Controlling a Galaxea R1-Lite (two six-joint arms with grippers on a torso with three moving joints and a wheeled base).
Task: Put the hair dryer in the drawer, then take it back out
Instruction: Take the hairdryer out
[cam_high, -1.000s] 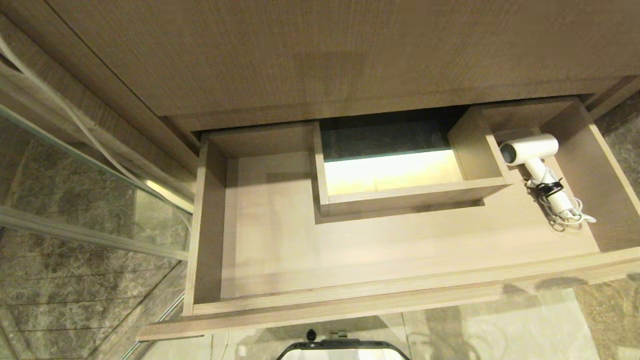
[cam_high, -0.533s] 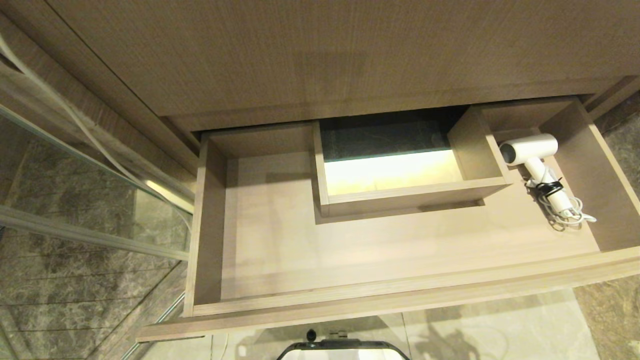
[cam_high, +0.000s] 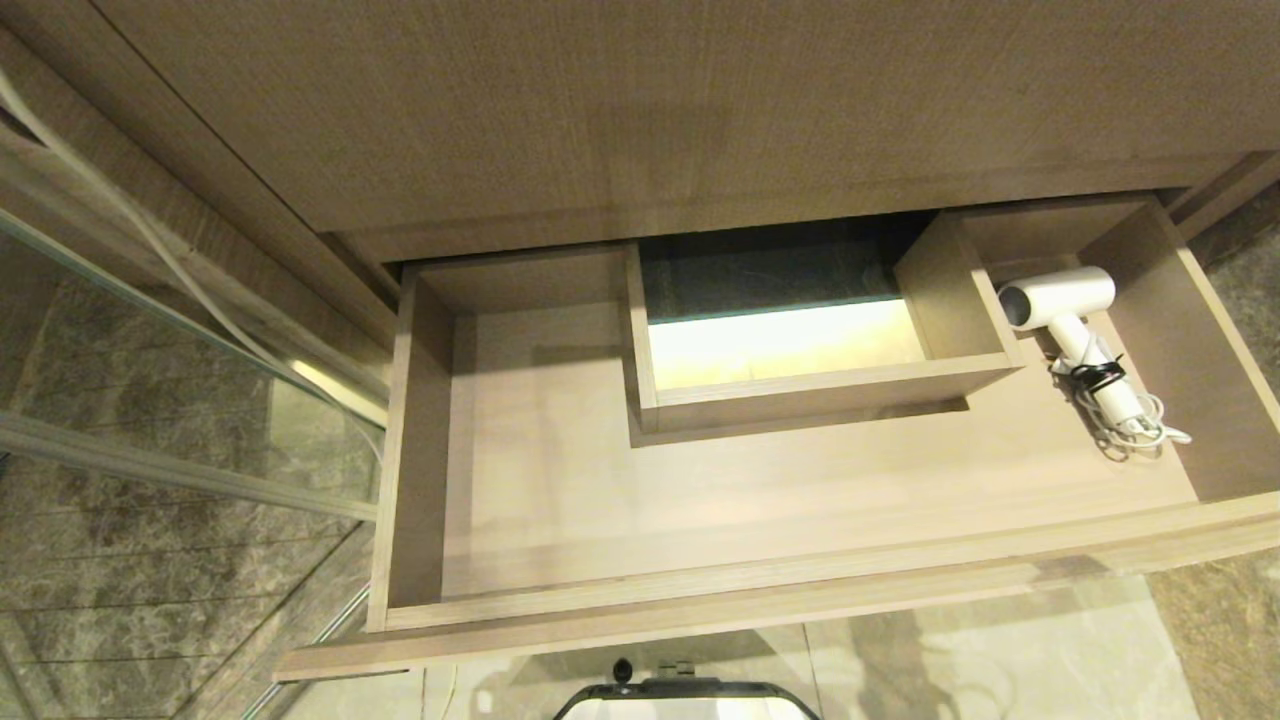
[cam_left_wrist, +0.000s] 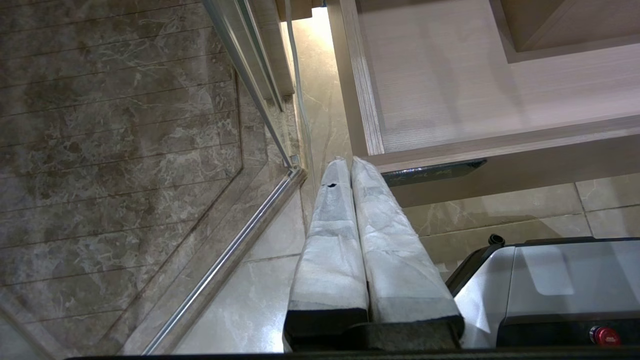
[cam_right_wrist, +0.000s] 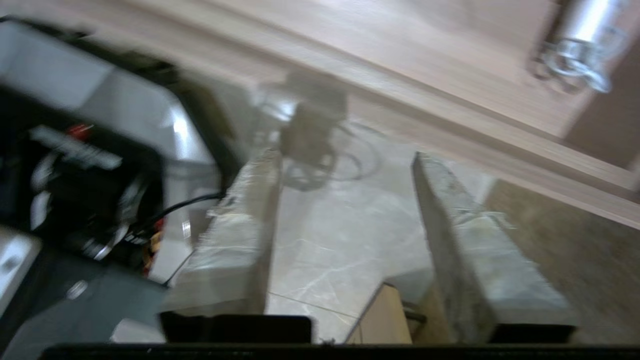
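Neither arm shows in the head view. In the left wrist view the left gripper (cam_left_wrist: 345, 161), with its two long fingers (cam_left_wrist: 330, 240) wrapped in pale grey cloth, has them pressed flat together and holding nothing. In the right wrist view the right gripper (cam_right_wrist: 345, 155) has its cloth-wrapped fingers (cam_right_wrist: 240, 225) spread well apart with nothing between them.

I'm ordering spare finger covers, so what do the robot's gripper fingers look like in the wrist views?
The left gripper has two long flat fingers tapering towards the tips, wrapped in whitish-grey crinkled covering, one with a small dark hole, on a black base. The right gripper has fingers of the same wrapped, tapered look on black mounts. A black cable shows by the robot's body in the right wrist view.
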